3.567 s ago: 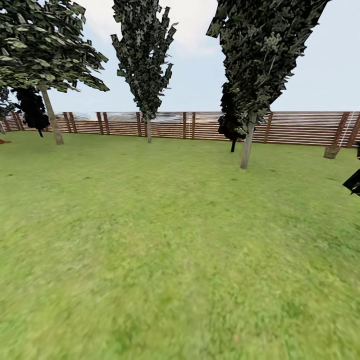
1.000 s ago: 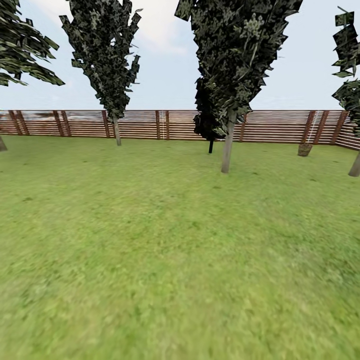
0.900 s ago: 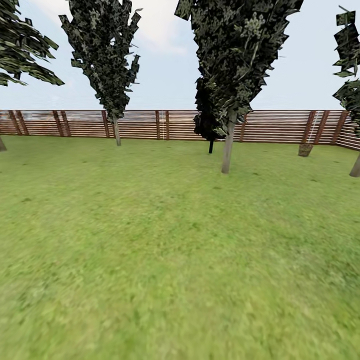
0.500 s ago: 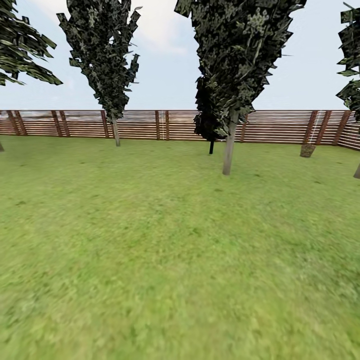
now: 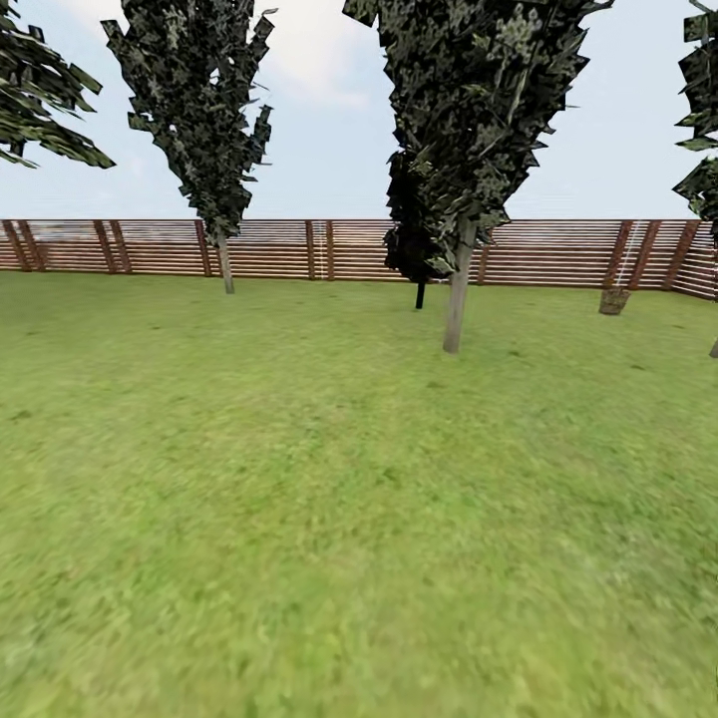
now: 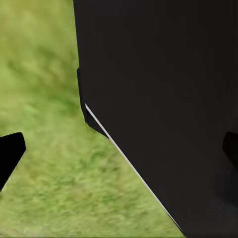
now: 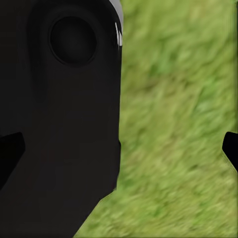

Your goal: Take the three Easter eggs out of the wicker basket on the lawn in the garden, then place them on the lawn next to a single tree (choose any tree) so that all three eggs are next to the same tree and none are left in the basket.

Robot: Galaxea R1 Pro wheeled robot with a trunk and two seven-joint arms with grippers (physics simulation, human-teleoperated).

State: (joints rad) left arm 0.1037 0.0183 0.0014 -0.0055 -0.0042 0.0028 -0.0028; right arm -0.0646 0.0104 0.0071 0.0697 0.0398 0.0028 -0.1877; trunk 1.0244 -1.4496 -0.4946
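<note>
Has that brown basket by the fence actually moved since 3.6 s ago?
No. The basket sits against the same slanted fence post; the whole view shifted together, so the camera moved.

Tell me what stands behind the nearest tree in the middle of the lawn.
Behind the nearest tree stands a darker, smaller tree, then the slatted fence. The trunk and crown cover part of both; whatever else sits there is hidden.

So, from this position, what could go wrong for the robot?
The wicker basket is small and far off by the fence, so the robot could mistake it or drive past. The nearest tree stands close to the straight path, and the base might brush its trunk. Both wrist views show fingertips wide apart over the lawn, holding nothing.
</note>
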